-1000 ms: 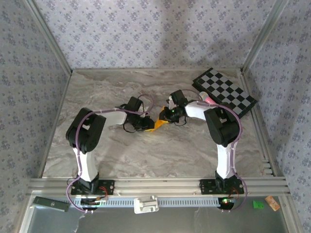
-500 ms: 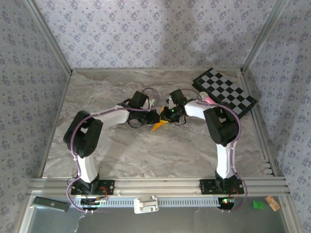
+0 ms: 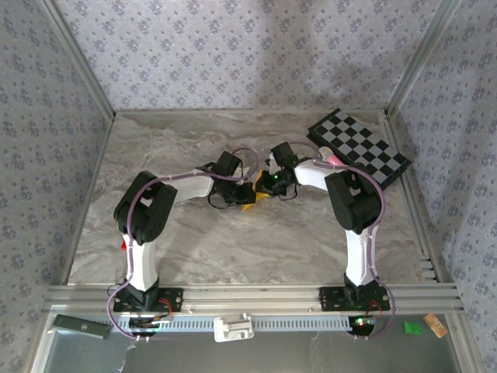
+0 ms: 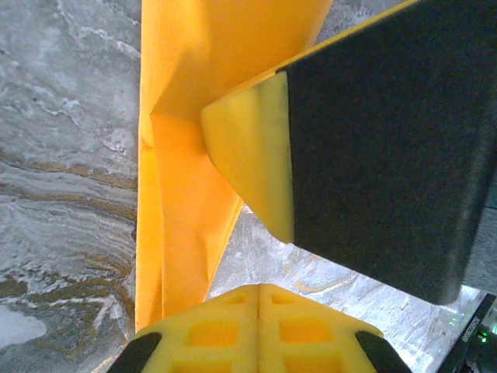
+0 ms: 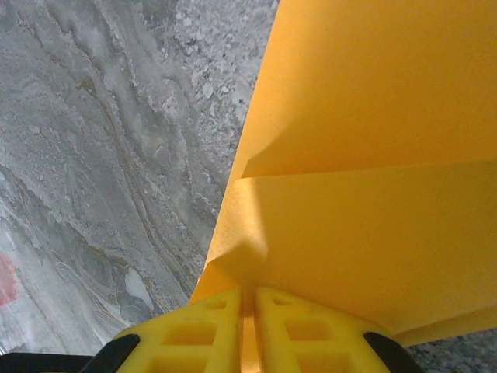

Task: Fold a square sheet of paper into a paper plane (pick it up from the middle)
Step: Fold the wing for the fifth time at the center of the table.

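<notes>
The square sheet of paper [image 3: 250,204] is orange-yellow, folded into layers with creases, and lies at the middle of the marble table between my two grippers. My right gripper [image 5: 248,294] is partly open around a corner of the paper [image 5: 373,155], and a thin strip of it shows in the slit between the yellow jaws. My left gripper [image 4: 258,289] is shut, its yellow tips pressed together with no paper seen between them. The paper [image 4: 178,194] runs just left of those tips. The right gripper's yellow pad [image 4: 252,155] hangs close above. From above, the left gripper [image 3: 237,193] and right gripper [image 3: 268,185] almost touch.
A black-and-white checkered board [image 3: 359,146] lies at the back right, with a pink-tipped stick [image 3: 329,158] at its near edge. A small red block [image 3: 124,246] sits beside the left arm's upper link. Patterned walls and metal rails bound the table.
My left arm has shifted slightly right at the paper beside the right gripper, and its jaws have shut. The right gripper has stayed on the paper and tightened slightly.
</notes>
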Controlling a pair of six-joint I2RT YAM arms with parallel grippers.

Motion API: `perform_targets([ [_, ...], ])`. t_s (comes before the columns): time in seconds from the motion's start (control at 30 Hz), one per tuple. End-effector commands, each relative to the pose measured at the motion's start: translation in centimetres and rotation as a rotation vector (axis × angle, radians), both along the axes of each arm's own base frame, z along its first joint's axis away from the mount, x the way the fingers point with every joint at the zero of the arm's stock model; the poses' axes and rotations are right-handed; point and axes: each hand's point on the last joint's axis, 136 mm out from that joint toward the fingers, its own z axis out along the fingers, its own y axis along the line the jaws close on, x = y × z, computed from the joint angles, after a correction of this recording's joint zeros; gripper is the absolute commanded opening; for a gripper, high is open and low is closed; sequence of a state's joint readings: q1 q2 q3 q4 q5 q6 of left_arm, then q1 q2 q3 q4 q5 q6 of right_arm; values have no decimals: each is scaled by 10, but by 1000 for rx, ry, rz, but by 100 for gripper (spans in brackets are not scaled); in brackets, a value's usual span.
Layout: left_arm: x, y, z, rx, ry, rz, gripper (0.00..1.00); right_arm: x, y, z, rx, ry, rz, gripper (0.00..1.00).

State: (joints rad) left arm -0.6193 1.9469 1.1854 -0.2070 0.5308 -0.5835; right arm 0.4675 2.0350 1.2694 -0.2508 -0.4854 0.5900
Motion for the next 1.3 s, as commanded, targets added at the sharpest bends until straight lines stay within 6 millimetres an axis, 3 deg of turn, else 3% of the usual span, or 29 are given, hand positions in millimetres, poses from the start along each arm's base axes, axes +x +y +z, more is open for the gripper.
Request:
perform_targets([
  [0.0, 3, 3, -1, 3, 12, 17, 7, -18, -20, -36, -123, 98, -10, 15],
  [0.7, -20, 15, -28, 38, 97, 17, 6, -22, -26, -47, -166, 144, -17, 14],
  [0.93, -44, 32, -45, 79, 152, 18, 6, -24, -29, -50, -185, 157, -20, 14],
  [1.27, -79, 60, -51, 142, 201, 20, 5, -27, -36, -56, -238, 189, -22, 14],
])
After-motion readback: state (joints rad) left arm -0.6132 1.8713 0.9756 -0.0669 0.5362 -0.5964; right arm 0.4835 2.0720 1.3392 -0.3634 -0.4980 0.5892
